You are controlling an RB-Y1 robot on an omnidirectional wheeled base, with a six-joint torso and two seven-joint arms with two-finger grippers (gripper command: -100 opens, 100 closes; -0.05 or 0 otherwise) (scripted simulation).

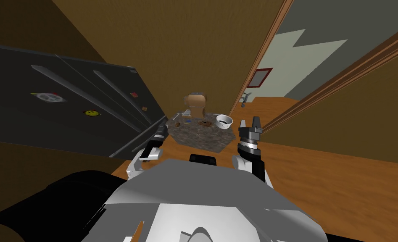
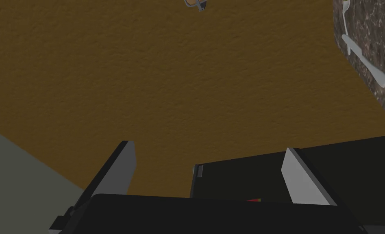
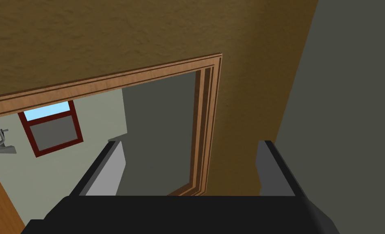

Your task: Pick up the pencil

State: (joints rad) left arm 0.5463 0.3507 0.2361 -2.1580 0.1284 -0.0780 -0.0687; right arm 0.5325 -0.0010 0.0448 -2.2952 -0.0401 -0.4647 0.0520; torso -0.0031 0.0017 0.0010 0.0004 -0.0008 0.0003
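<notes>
A small dark marble-topped table stands ahead of me, between the two arms. On it lie several small items, among them a short blue one and two brown ones; I cannot tell which is the pencil. My left gripper is at the table's left edge, beside the fridge, and its fingers stand open with nothing between them. My right gripper is raised at the table's right edge, next to a white bowl; it is open and holds nothing.
A tall dark fridge with magnets lines the left side. A brown rounded object sits at the table's far end. White cutlery lies on the marble top. An open doorway with a wooden frame lies to the right, over wood floor.
</notes>
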